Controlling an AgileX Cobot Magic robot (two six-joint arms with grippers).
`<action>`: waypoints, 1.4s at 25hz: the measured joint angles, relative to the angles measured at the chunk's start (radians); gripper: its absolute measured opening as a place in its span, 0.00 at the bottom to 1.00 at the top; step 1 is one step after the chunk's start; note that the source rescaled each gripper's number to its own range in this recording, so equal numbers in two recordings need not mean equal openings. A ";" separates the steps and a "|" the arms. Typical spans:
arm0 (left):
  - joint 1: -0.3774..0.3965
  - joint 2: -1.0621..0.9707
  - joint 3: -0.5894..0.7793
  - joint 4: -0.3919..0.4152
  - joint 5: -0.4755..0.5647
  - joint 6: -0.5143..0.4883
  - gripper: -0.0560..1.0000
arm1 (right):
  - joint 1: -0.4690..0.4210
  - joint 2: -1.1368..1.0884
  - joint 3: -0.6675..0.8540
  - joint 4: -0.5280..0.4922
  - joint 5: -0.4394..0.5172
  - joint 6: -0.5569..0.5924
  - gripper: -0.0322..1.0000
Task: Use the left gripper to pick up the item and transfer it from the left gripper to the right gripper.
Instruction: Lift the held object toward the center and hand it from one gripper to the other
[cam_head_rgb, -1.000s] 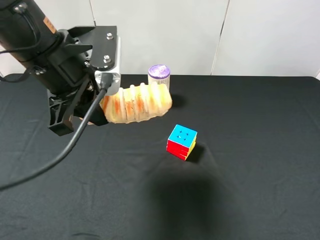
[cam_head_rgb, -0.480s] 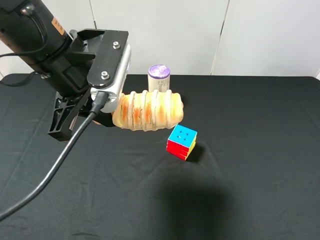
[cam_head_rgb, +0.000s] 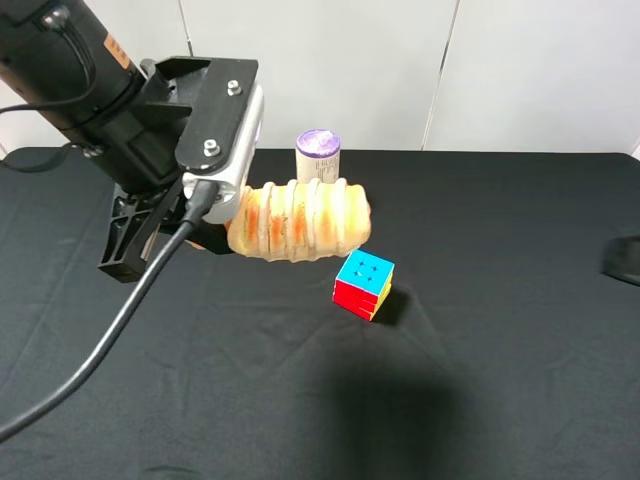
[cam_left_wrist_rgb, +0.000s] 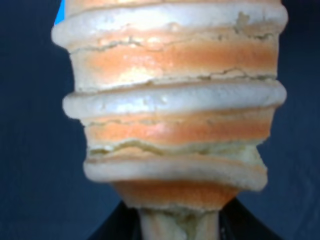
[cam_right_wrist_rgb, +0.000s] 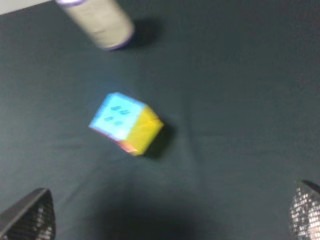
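Left pincer, the black flat-plate one, is clamped tight on one end of the tan ridged loaf-like toy, holding it in the air over the black tabletop, near the multicoloured puzzle cube. Pickup looks done, handover isn't: the right pincer gapes wide, empty. Purple-topped can is closed, contents unknown.

One item, one cube, one can.

The cube crowds the item's free end below, apparently apart.
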 joint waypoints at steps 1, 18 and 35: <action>0.000 0.000 0.000 -0.013 -0.005 0.000 0.07 | 0.025 0.028 0.000 0.027 -0.013 -0.021 1.00; 0.000 0.000 0.000 -0.049 -0.028 0.001 0.07 | 0.239 0.522 0.000 0.648 -0.130 -0.617 1.00; 0.000 0.000 0.000 -0.050 -0.042 0.033 0.07 | 0.239 0.723 -0.003 0.877 -0.063 -0.860 1.00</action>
